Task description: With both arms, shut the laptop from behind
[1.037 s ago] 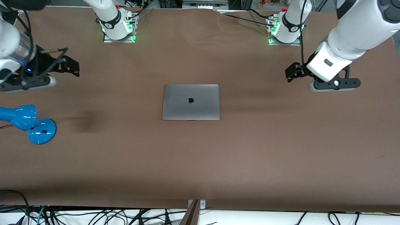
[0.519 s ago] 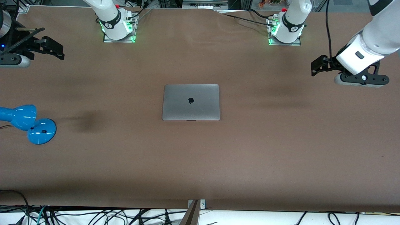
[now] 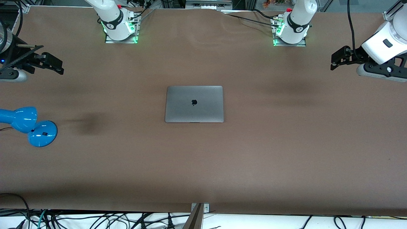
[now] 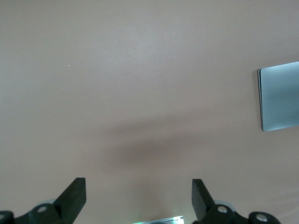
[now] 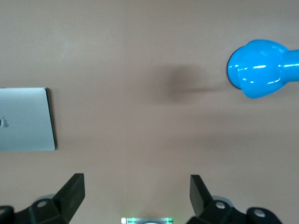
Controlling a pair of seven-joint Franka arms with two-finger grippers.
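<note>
Front view: the laptop (image 3: 194,104) lies flat with its lid down, mid-desk (image 3: 286,143); the closing looks done.
Left gripper (image 3: 337,59) and right gripper (image 3: 52,63), jaws apart, empty, hang well clear, the laptop between them.

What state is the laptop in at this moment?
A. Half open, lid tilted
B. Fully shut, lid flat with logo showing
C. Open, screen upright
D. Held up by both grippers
B: the laptop lies flat on the table with its logo facing up, and neither open gripper touches it.
</note>
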